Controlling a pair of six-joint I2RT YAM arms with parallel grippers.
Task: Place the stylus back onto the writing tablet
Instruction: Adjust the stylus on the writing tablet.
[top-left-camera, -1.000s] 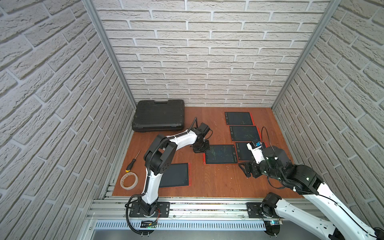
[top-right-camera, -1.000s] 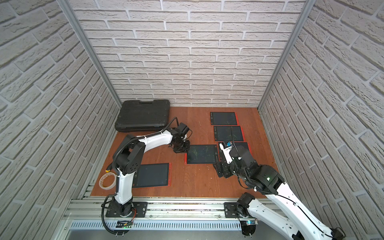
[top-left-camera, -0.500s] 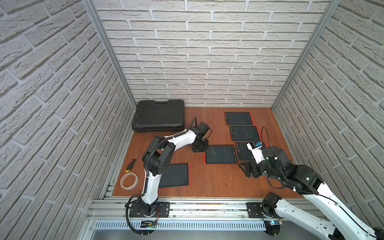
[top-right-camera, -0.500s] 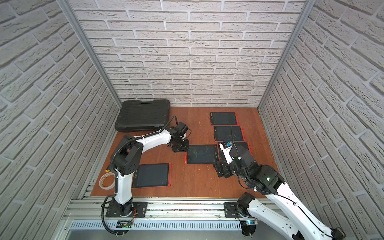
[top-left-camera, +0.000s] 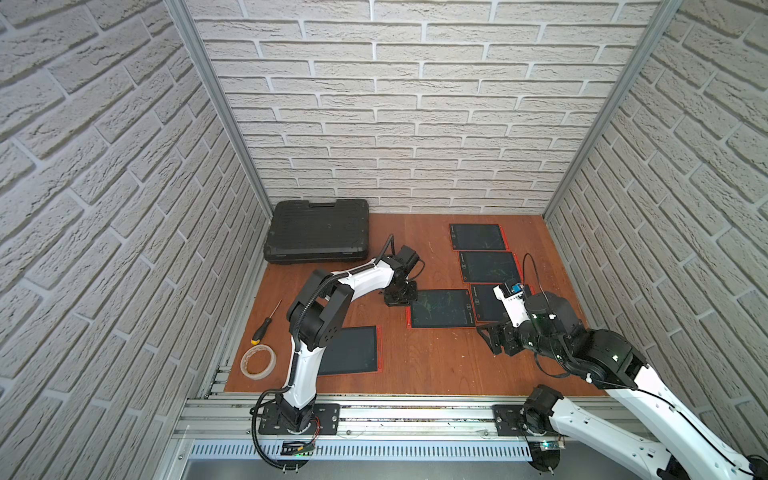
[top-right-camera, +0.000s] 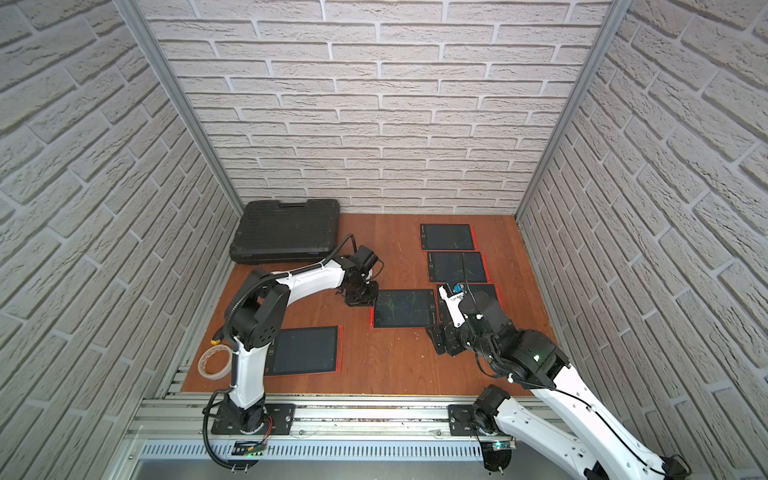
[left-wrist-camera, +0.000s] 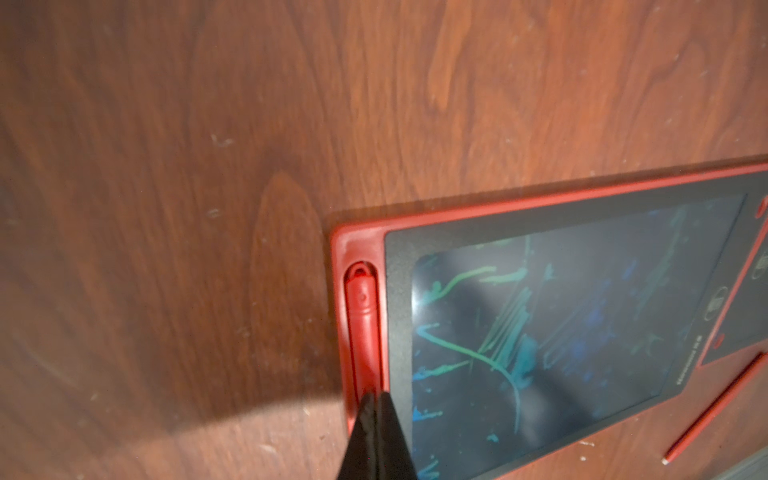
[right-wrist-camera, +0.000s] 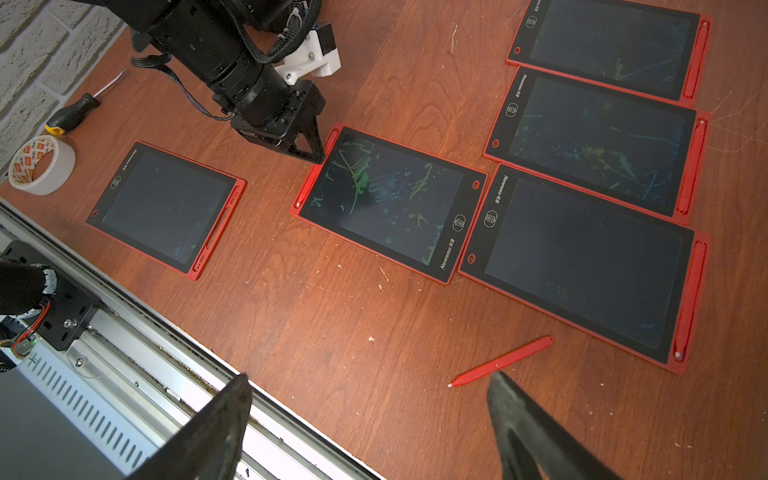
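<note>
Stylus: the red stylus (left-wrist-camera: 362, 324) lies along the slot in the red edge of the scribbled tablet (left-wrist-camera: 540, 324), with its rounded cap at the slot's end. It looks seated, though the stretch under the fingertips is hidden.
Left arm: the left gripper (left-wrist-camera: 376, 415) has its jaws together and clamped on nothing. Its tips bear down on the stylus at that same edge.
Your step: this looks like the press-home. Push straight down on the slot's line, never sideways toward the screen, so the stylus sits flush and the tablet does not skid on the wooden table (left-wrist-camera: 166, 166).
Exit: lift straight up, because a tilted withdrawal could lever the stylus out again.
Right arm: the right gripper (right-wrist-camera: 370, 377) has its jaws wide apart and holds nothing. It hovers off the tablet's button end.
Spare: a loose stylus (right-wrist-camera: 500, 361) lies on the table beyond that button-end corner, apart from the tablet. It is probably your next pick.
</note>
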